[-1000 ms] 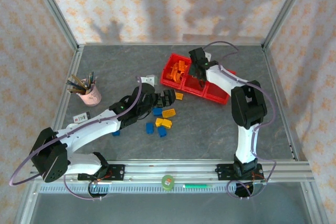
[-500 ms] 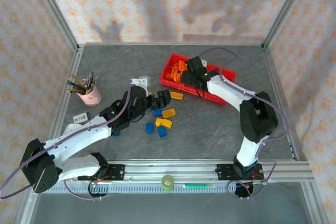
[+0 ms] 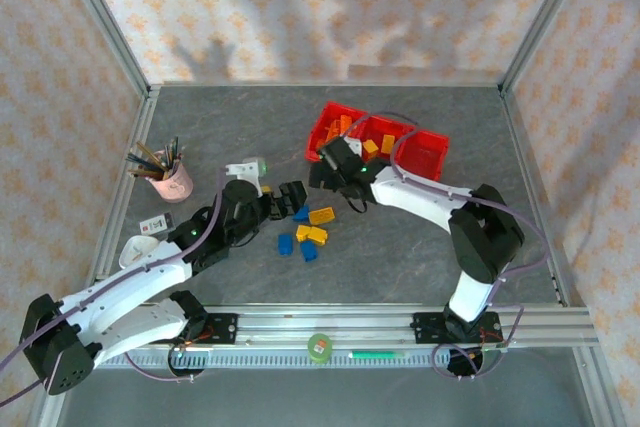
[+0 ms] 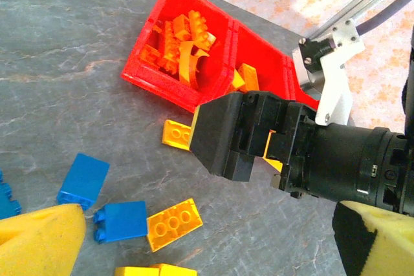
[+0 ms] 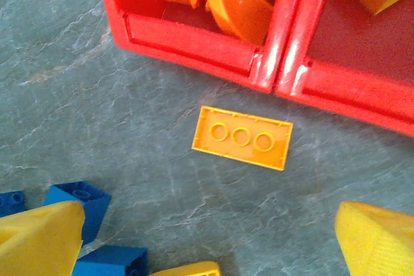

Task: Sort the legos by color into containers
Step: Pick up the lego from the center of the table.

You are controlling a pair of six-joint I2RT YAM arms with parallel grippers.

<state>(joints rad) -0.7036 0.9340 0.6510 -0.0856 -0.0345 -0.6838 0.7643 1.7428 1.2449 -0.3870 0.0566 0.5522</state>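
My right tool [image 5: 208,224] is spread wide. Its two yellow pads [image 5: 39,240] sit in the bottom corners of the right wrist picture, and between them I see the grey stone-look desk [image 5: 129,121] with a few bricks on it. A flat yellow-orange plastic brick with three round rings [image 5: 241,138] lies on the desk in the middle of that picture. It is just below the row of three joined bright red plastic bins [image 5: 194,38] and is not touching them. The left bin holds orange plastic bricks, one of them a big curved one [image 5: 236,1]. The middle bin holds a few yellow-orange bricks [image 3: 378,143].

My left tool [image 4: 210,218] is spread wide too and pinches nothing. In the lower left of the left wrist picture, two small blue plastic bricks [image 4: 119,221] lie on the desk beside a flat yellow brick with round studs [image 4: 174,224].

From above, a loose bunch of blue and yellow bricks [image 3: 308,232] lies in the middle of the desk, between my two arms and near the left tool. A pink cup full of pencils [image 3: 176,183] stands at the left, well apart from the bins.
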